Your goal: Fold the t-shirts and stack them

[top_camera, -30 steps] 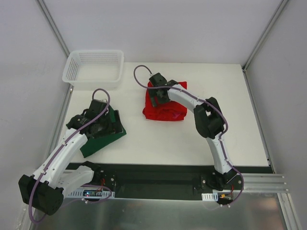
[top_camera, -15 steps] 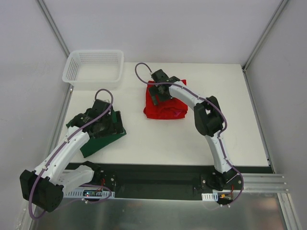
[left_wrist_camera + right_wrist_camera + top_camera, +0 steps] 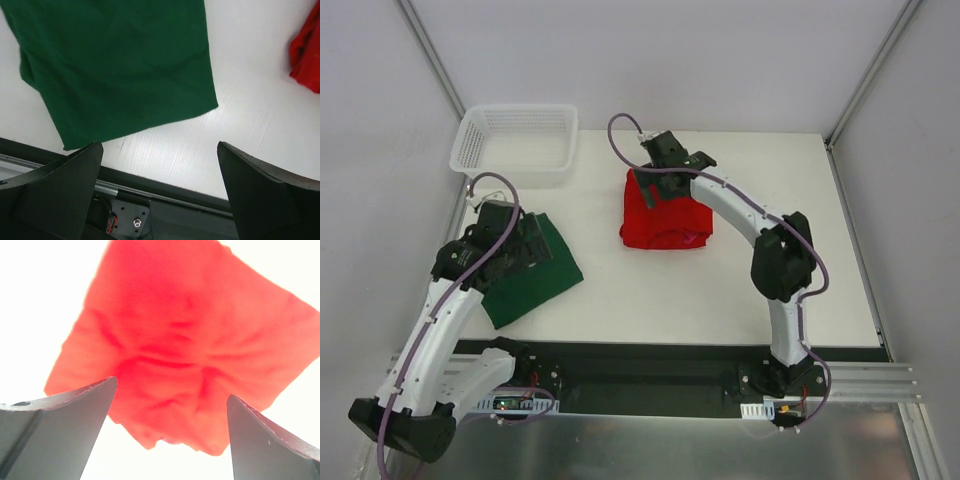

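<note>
The dark green t-shirt (image 3: 542, 275) lies folded flat at the table's near left. In the left wrist view the green t-shirt (image 3: 115, 65) fills the upper left. My left gripper (image 3: 520, 252) hovers over its left part, open and holding nothing (image 3: 160, 146). The red t-shirt (image 3: 665, 225) lies folded and a little wrinkled in the middle of the table. My right gripper (image 3: 660, 180) hangs above its far edge, open and empty (image 3: 171, 389), with the red t-shirt (image 3: 190, 340) below the fingers. An edge of the red t-shirt (image 3: 307, 55) also shows in the left wrist view.
A white mesh basket (image 3: 515, 140) stands at the far left corner of the table. The black base rail (image 3: 650, 365) runs along the near edge, under both arm mounts. White walls close in the table on three sides.
My left arm has drawn back to the left, uncovering more of the green t-shirt. My right gripper has risen higher over the far edge of the red t-shirt. Both shirts lie as before.
</note>
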`<state>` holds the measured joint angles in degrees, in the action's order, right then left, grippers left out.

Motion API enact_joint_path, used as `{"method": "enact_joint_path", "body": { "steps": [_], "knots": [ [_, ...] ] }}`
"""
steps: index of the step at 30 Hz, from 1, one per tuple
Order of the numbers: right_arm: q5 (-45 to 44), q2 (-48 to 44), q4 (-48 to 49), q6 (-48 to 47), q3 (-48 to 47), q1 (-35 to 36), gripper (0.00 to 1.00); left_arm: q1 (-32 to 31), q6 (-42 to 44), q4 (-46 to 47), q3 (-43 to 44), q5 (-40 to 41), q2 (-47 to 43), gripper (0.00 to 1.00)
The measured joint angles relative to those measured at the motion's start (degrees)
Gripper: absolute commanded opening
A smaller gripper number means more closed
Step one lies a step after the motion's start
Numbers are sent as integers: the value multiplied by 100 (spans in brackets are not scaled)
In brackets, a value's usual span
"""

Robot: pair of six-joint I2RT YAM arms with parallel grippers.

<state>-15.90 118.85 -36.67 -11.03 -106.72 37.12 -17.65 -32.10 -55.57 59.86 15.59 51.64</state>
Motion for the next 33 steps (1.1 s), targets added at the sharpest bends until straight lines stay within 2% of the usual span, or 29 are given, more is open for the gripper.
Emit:
{"method": "enact_joint_path", "body": {
  "steps": [3, 6, 9, 15, 18, 22, 27, 33],
  "knots": [
    [254, -372, -44, -35, -190, 188, 96, 656, 70, -31, -55, -59, -120, 100],
    [400, -352, -153, -96, -649, 450, 96, 1176, 195, -85, -282, -299, -4, 99],
    [560, -317, -223, -129, -680, 627, 96, 1252, 282, -76, -310, -437, 317, 99],
    [1287, -323, -166, -221, 289, 680, 96, 1405, 409, 203, -144, -785, 1502, 99],
    [1530, -323, -177, -343, 468, 861, 96, 1493, 433, 345, -114, -914, 1685, 99],
    [1646, -293, -114, -514, 374, 1351, 96, 1753, 455, 317, -44, -918, 1228, 99],
    [1797, 122, -87, -667, -315, 1996, 96, 2524, 590, 131, -22, -925, 247, 99],
    [1902, 787, 197, -914, -890, 2391, 96, 3220, 772, -98, -192, -1073, 221, 99]
  ]
}}
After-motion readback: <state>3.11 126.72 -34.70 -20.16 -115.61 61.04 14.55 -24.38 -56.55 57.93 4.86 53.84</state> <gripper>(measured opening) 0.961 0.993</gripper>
